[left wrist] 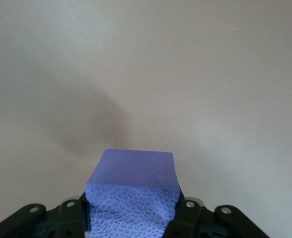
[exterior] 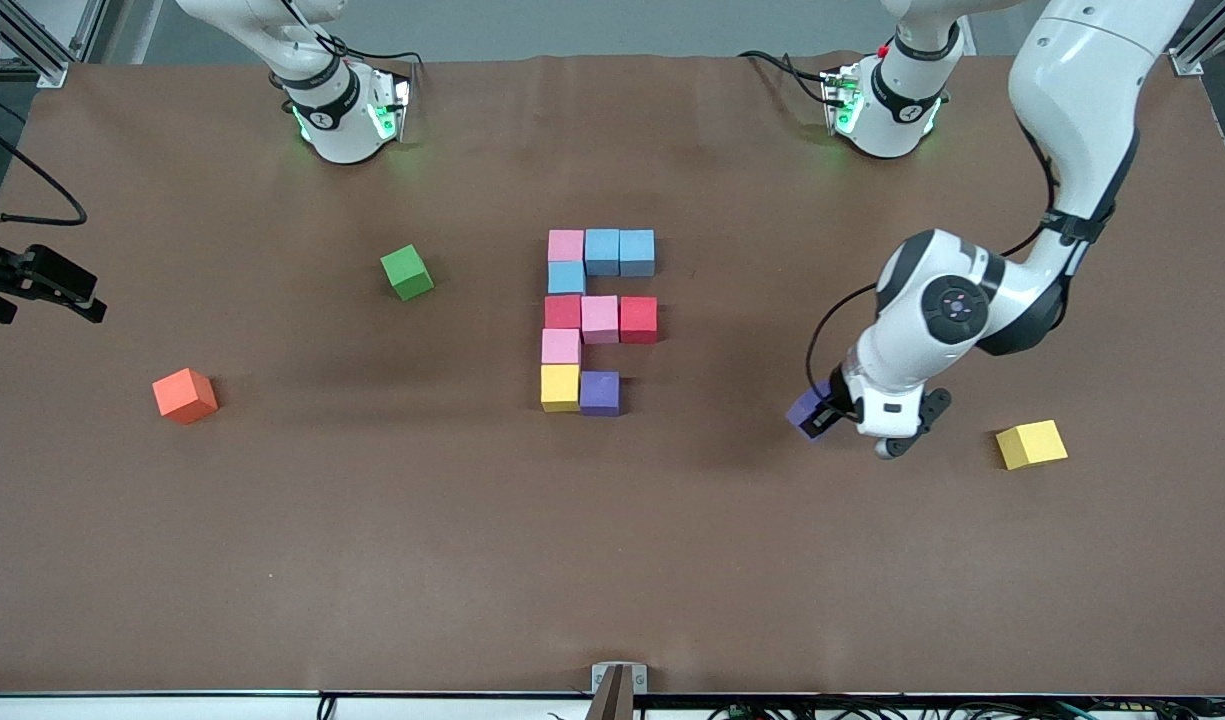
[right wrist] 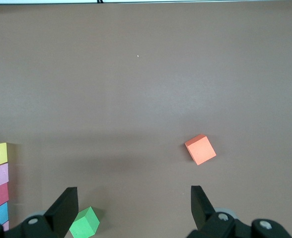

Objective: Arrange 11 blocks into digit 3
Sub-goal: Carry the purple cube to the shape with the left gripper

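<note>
Left end effector (exterior: 820, 415) is clamped on a purple block (exterior: 804, 409); neighbouring cubes in the digit 3 (exterior: 599, 318) could be nudged during placement. Right end effector (right wrist: 131, 208), spread wide, is parked.

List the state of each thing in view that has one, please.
Left gripper: shut on purple block.
Right gripper: open, empty, waiting at the table's edge.
Digit 3: unfinished, ten blocks placed.
Loose yellow cube, green cube, orange cube: lying apart.
</note>
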Tool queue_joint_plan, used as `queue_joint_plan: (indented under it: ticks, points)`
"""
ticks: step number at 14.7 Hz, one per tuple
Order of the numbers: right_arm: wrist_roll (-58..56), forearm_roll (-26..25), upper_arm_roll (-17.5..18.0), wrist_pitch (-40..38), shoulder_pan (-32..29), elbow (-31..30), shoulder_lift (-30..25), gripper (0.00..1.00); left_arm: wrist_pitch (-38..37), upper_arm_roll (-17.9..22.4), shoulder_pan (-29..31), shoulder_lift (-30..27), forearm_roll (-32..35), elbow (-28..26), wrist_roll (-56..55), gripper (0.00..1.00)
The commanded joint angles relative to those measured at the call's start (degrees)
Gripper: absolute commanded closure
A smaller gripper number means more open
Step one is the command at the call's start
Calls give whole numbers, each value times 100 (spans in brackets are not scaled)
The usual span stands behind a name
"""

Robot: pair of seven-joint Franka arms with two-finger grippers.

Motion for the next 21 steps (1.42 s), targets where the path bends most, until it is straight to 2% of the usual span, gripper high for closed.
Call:
queue_joint_plan:
  ticks: [1,11,15,21]
  points:
    - [-36,-24,5,17,5,-63,-89,0,-312,18,-474,636,-26,985,-1385,84]
    - [-36,-24,5,17,5,-45,-89,0,-312,106,-1573,1349,18,1884,-4746,84]
    - [-36,-24,5,17,-4,-45,-89,0,-312,711,-2310,1472,1,2059,-5687,84]
    - [-36,-24,5,17,5,-45,-72,0,-312,950,-2830,1718,18,2208,-6532,84]
